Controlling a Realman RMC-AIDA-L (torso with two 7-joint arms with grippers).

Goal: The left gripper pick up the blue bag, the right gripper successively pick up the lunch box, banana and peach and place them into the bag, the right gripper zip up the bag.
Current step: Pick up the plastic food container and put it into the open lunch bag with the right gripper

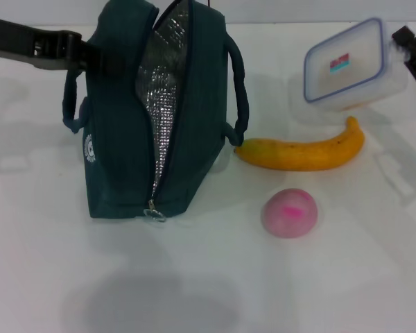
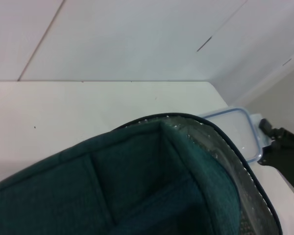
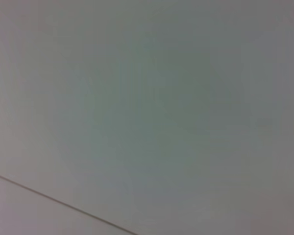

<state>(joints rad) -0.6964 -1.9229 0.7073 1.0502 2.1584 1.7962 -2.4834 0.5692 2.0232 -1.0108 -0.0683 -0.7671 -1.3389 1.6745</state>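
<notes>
at the far left of the head view the left gripper [image 1: 90,50] is seen reaching in to the bag [image 1: 121,139] and is closed on its near handle, so the bag is kept upright on the table [image 1: 208,291]. the zip is undone and the mouth gapes, the silver lining [image 1: 168,90] being shown between the two dark walls. in the left wrist view the bag [image 2: 137,191] fills the lower part, with the box [image 2: 235,129] seen just beyond its rim.

right of the bag, the banana [image 1: 305,151] lies on the table, one tip almost touching the bag's right handle. below it, a little apart, the peach [image 1: 290,212] rests on the table. both are untouched.

farther right and higher, the box [image 1: 347,66] is held tilted, clear of the table, its shadow being cast beneath it. it is gripped at its right end by the right gripper [image 1: 410,48], which is closed on it at the frame's edge. only a blank surface is given by the right wrist view.

the step in hand is judged to be the carrying of the box to the bag. next, the box must be brought leftward over the open mouth, turned so that its narrow side is lined up with the slot, lowered between the walls and released. the opening looks narrow, so a catch on the rim may be risked.
</notes>
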